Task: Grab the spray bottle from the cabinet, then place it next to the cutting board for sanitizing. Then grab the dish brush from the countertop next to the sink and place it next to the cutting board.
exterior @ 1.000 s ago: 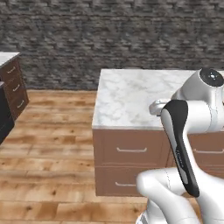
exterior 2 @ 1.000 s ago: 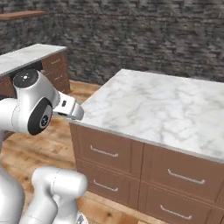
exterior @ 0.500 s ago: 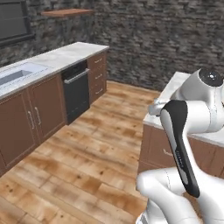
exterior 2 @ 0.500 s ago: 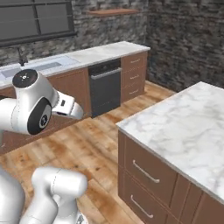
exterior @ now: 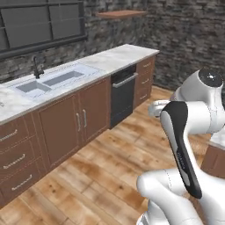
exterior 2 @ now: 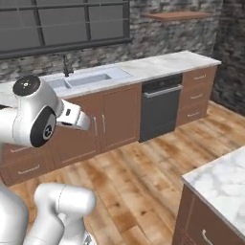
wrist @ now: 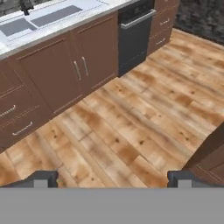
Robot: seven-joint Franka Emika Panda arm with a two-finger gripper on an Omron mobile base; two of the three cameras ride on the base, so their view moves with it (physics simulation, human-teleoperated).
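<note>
Far beyond jaws, sink, jaws wide

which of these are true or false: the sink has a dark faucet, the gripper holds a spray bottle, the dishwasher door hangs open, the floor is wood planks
1. The sink has a dark faucet. True.
2. The gripper holds a spray bottle. False: its fingertips stand wide apart with nothing between them.
3. The dishwasher door hangs open. False: it sits shut, flush under the countertop.
4. The floor is wood planks. True.
</note>
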